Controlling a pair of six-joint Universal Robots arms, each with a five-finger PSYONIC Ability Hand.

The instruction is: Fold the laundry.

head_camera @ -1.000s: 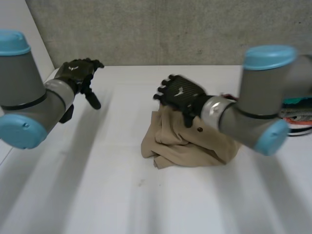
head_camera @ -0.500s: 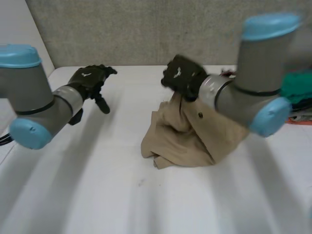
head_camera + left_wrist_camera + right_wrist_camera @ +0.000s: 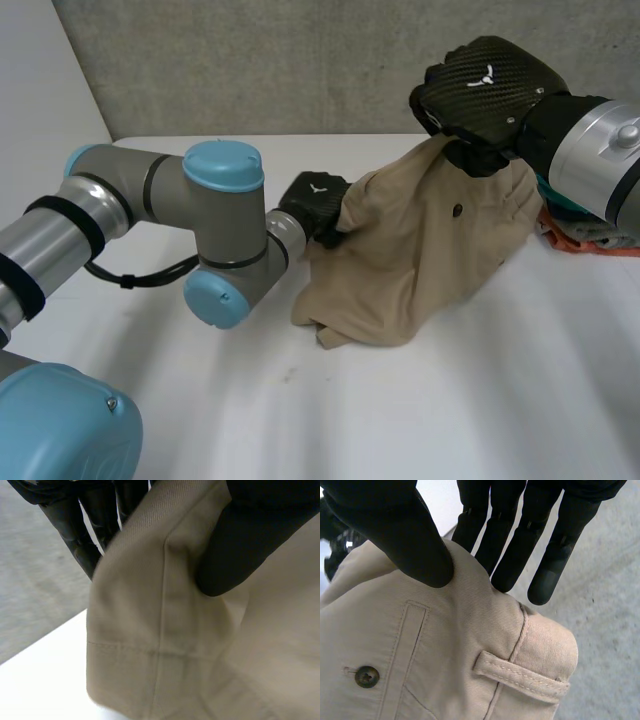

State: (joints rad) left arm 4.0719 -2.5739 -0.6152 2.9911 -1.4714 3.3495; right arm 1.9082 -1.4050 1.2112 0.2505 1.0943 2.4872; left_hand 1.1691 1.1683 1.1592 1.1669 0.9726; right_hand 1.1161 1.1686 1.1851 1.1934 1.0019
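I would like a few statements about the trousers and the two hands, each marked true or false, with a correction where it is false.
1. The right hand holds the beige trousers up by the waistband. True.
2. The left hand hovers open, away from the cloth. False: it pinches the trousers at their side edge.
3. The trousers hang wholly clear of the white table. False: their lower part lies bunched on the table.
4. A belt loop and a button sit on the cloth just under the right hand. True.
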